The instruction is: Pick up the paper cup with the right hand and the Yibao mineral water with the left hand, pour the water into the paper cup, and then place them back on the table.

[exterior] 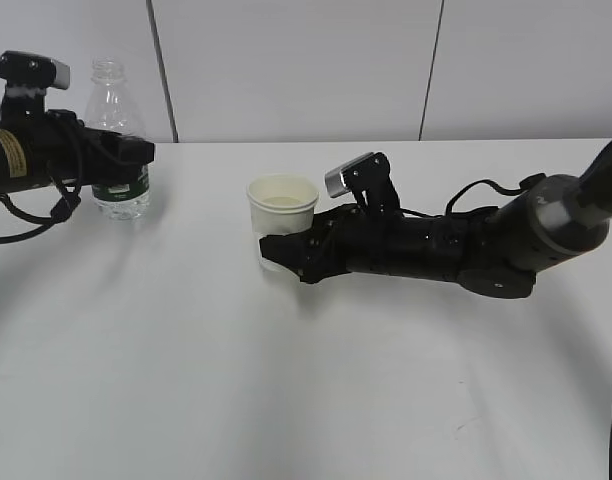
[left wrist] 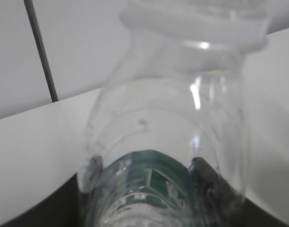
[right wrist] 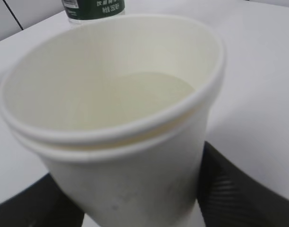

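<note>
White desk (exterior: 286,400) carries both: your right hand (exterior: 286,252) clamps the paper cup (exterior: 283,215), left hand (exterior: 136,152) clamps the Yibao mineral water (exterior: 116,140). Lift both, then tilt the bottle over the cup.

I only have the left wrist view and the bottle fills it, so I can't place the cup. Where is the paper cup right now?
Observer: The paper cup is upright near the middle of the table, well to the right of the bottle in the exterior view.
Operator: Is the right gripper on it?
Observer: Yes, the right gripper is closed around the cup's lower half.
Operator: Is my bottle tilted?
Observer: No, the exterior view shows it upright in the left gripper.
</note>
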`<state>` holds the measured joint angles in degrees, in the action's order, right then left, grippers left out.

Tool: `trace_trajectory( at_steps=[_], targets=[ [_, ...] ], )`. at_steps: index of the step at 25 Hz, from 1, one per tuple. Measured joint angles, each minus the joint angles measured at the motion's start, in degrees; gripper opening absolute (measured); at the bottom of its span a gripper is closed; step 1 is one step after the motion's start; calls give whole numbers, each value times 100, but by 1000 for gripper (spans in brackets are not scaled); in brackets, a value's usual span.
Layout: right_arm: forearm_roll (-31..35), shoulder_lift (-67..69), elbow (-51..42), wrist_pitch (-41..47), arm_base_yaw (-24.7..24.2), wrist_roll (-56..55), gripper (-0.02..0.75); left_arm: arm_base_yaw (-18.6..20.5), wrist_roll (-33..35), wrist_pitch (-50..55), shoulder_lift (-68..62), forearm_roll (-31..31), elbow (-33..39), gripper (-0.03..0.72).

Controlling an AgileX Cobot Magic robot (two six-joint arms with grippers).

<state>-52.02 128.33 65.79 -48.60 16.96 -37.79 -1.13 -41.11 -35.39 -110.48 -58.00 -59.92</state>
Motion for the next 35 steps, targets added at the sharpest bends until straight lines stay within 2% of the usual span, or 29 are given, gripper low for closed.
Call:
trace_trajectory(
  at_steps=[6, 14, 20, 25, 35],
  targets=[
    [282, 0, 0, 0, 0, 0, 502, 0, 903, -838, -723, 1019, -28, 354],
    [854, 0, 0, 0, -10, 173, 502, 0, 1436, -1698, -1358, 1587, -34, 354],
    [1156, 0, 0, 0, -203, 249, 502, -5, 1584, -1893, -1511, 1697, -44, 354],
    [1234, 0, 0, 0, -587, 262, 502, -17, 1605, -1907, -1514, 1709, -44, 354],
    [1234, 0, 0, 25, -1195, 264, 502, -357, 1645, -1856, -1532, 1709, -118, 354]
  ],
)
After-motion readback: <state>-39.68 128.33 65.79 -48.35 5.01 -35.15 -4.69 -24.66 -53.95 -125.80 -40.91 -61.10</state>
